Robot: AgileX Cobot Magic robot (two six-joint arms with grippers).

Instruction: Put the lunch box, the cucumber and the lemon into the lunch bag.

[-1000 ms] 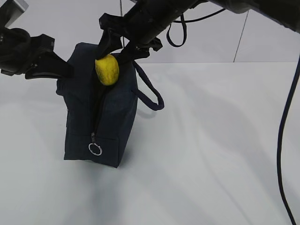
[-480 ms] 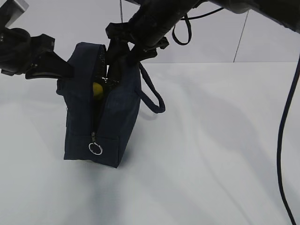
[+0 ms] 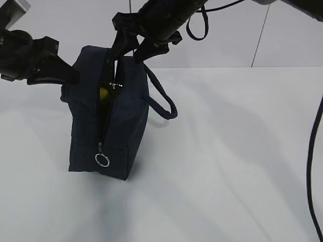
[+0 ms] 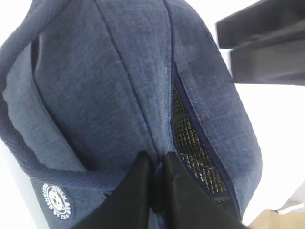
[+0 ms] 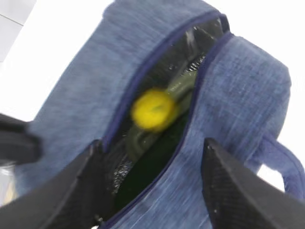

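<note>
At the upper left of the exterior frame, the left gripper (image 4: 155,183) is clenched on the boxy navy fabric lunch bag (image 3: 108,126), apparently holding its mouth open. Above it the right gripper (image 5: 152,186) hangs released; the small yellow lemon (image 5: 152,109) sits blurred inside, on the dark green cucumber (image 5: 164,107).

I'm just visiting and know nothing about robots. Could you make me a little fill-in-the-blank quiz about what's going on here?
1. The lemon lies ____ the lunch bag.
2. The right tool hovers above the bag's opening with its jaws ____.
3. The left tool is pinched shut on the bag's ____.
4. The silver ring pull hangs near the bag's ____.

Missing words: inside; open; fabric; bottom
</note>
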